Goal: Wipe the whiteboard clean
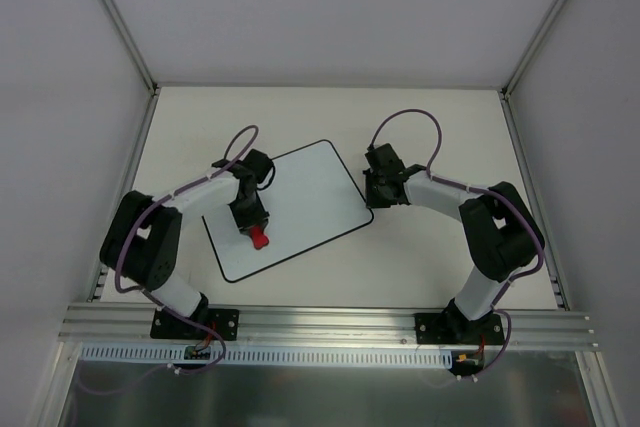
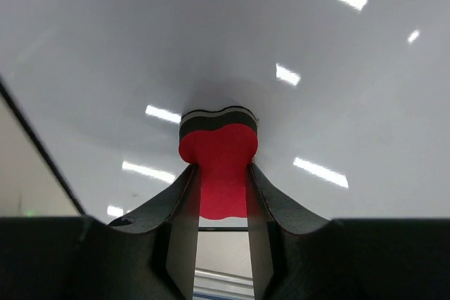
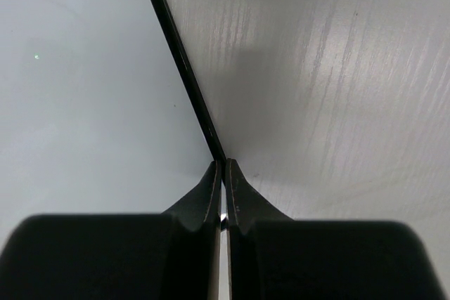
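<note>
The whiteboard (image 1: 305, 192) lies tilted on the table, white with a thin black border, and I see no marks on it. My left gripper (image 1: 256, 229) stands over its near-left part, shut on a small red eraser (image 1: 258, 238). In the left wrist view the eraser (image 2: 219, 147) sticks out past the fingertips, its dark felt side against the glossy whiteboard (image 2: 323, 68), with the left gripper (image 2: 219, 177) clamped on its narrow waist. My right gripper (image 1: 371, 193) is shut at the board's right edge. In the right wrist view, the right gripper (image 3: 224, 166) touches the black border of the whiteboard (image 3: 84, 89).
The pale table (image 1: 440, 267) is walled on three sides by white panels (image 1: 60, 97). An aluminium rail (image 1: 330, 325) runs along the near edge, carrying both arm bases. In the right wrist view, bare table (image 3: 337, 68) shows right of the board's border.
</note>
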